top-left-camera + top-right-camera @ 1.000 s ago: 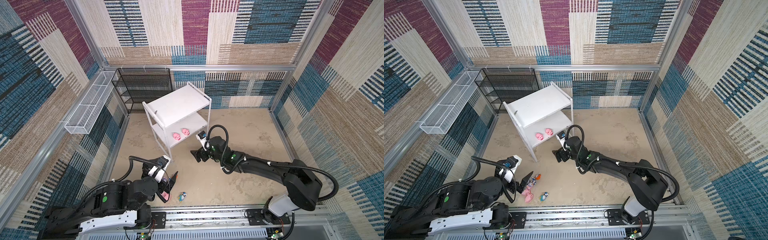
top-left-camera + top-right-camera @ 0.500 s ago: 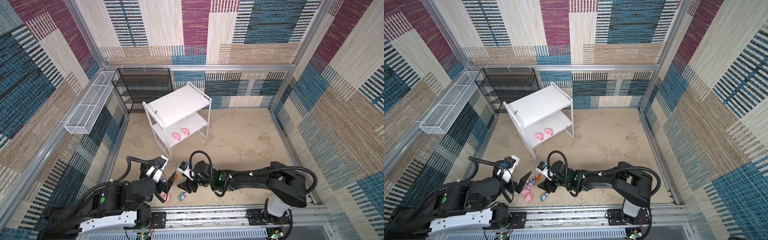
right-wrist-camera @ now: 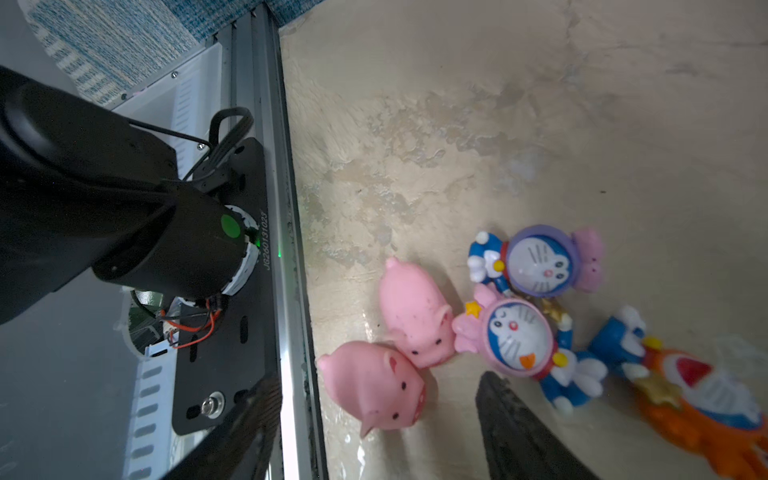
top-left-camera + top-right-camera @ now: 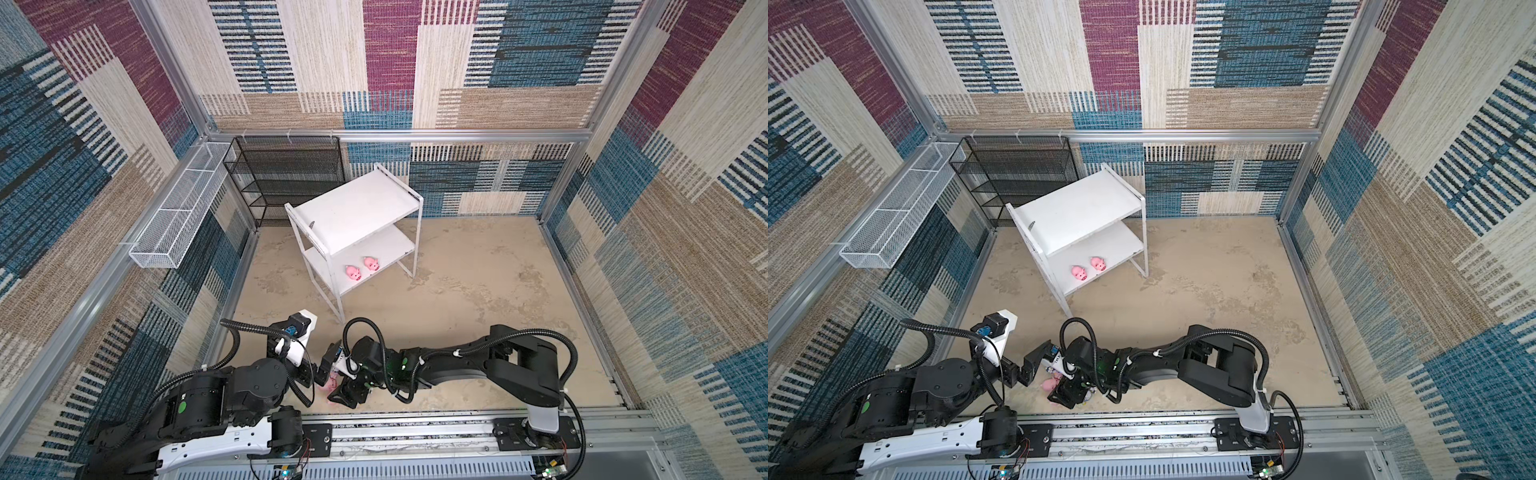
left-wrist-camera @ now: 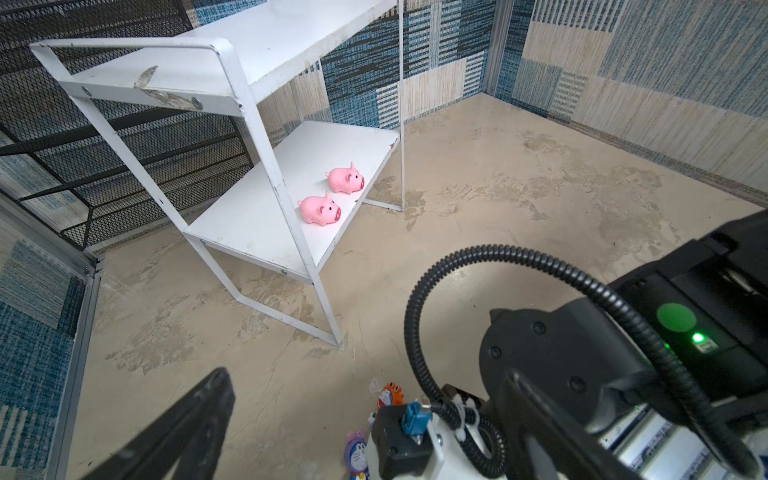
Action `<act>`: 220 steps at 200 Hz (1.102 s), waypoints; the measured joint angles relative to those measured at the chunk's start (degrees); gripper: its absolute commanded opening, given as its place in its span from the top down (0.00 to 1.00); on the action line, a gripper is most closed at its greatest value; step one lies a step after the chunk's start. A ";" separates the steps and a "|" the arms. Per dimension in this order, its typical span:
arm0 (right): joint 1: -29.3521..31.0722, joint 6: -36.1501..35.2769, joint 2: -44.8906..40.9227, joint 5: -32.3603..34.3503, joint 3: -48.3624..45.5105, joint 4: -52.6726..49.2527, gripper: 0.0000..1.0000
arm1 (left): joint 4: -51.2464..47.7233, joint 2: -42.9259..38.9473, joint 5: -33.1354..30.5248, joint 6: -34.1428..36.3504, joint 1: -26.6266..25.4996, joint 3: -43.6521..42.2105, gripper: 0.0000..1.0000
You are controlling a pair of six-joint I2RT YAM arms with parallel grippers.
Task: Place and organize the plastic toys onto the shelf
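The white shelf point(image 4: 357, 208) point(image 4: 1079, 212) point(image 5: 257, 45) stands at the back left, with two pink pigs point(image 4: 353, 273) point(image 4: 1079, 273) point(image 5: 320, 209) on its lower board. More plastic toys lie in a heap at the front left. My right gripper point(image 3: 382, 436) point(image 4: 343, 395) is open, with a pink pig point(image 3: 370, 386) lying loose between its fingers. A second pig point(image 3: 415, 316) touches it, beside pink-hooded point(image 3: 519, 340), purple-hooded point(image 3: 540, 262) and orange-hooded point(image 3: 698, 399) figurines. My left gripper point(image 5: 368, 376) point(image 4: 326, 365) hangs open and empty just left of the heap.
A black mesh rack point(image 4: 286, 174) and a long white wire basket point(image 4: 178, 220) stand along the back left wall. The metal front rail point(image 3: 286, 291) runs right beside the pigs. My right arm point(image 4: 478, 365) stretches across the front floor, its wrist close to the left gripper.
My right arm has swung from beside the shelf down to the toy heap at the front left and now straddles a pig. The left gripper has barely moved.
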 measured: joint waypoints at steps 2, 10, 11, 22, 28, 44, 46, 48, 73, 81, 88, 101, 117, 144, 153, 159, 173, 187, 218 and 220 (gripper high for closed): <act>0.07 0.04 0.11 0.04 0.17 -0.22 0.21 | 0.02 -0.04 0.00 0.00 0.00 0.00 0.01; 0.42 0.50 0.61 1.16 0.90 -1.33 0.20 | 0.02 -0.17 0.00 0.00 0.00 0.00 0.01; 0.48 0.68 0.70 1.51 1.03 -1.60 0.20 | 0.02 -0.20 0.00 0.00 0.00 0.00 0.01; 0.87 1.33 1.14 2.23 1.66 -3.41 0.19 | 0.02 -0.31 0.00 0.00 0.00 0.00 0.01; 1.20 1.77 1.33 2.69 1.97 -4.44 0.19 | 0.02 -0.35 0.00 0.00 0.00 0.00 0.01; 1.73 2.60 1.90 4.22 2.95 -6.75 0.19 | 0.02 -0.44 0.02 0.02 0.00 -0.02 0.01; 1.81 2.62 2.01 4.35 3.10 -6.97 0.19 | 0.02 -0.46 0.02 0.02 0.00 -0.02 0.01; 1.90 2.67 2.19 4.46 3.34 -7.30 0.19 | 0.02 -0.48 0.02 0.02 0.00 -0.02 0.01; 2.69 2.97 4.74 6.45 6.99 -9.88 0.20 | 0.02 -0.66 0.02 0.02 0.02 -0.02 0.01; 2.97 2.99 5.40 7.10 8.02 -10.34 0.21 | 0.02 -0.70 0.04 0.02 0.02 -0.02 0.01; 3.21 2.99 5.88 7.74 8.74 -10.71 0.23 | 0.04 -0.76 0.04 0.02 0.02 -0.02 0.01; 3.48 3.02 6.32 9.09 9.53 -11.45 0.28 | 0.04 -0.90 0.04 0.02 0.02 -0.02 0.01; 3.69 3.19 6.36 9.97 9.73 -12.15 0.32 | 0.07 -1.05 0.04 0.02 0.02 -0.07 0.01; 3.69 3.87 6.12 11.43 9.57 -12.92 0.38 | 0.11 -1.05 0.04 0.02 0.02 -0.13 0.01; 3.69 4.13 5.84 11.96 9.27 -13.11 0.40 | 0.11 -1.05 0.04 0.02 0.00 -0.13 0.01; 3.69 4.28 5.57 12.00 9.05 -13.33 0.40 | 0.11 -1.05 0.04 0.02 0.00 -0.15 0.01; 3.69 4.57 4.68 12.74 8.04 -13.70 0.42 | 0.20 -1.05 0.04 0.02 0.02 -0.31 0.01; 3.67 4.94 3.34 13.64 6.75 -14.53 0.43 | 0.22 -1.03 0.04 0.02 0.02 -0.37 0.01; 2.27 5.40 -0.74 14.97 3.61 -15.47 0.45 | 0.24 -0.48 0.07 0.02 0.00 -0.39 0.01; 1.99 5.44 -1.14 14.99 3.30 -15.47 0.46 | 0.24 -0.44 0.07 0.02 0.00 -0.39 0.01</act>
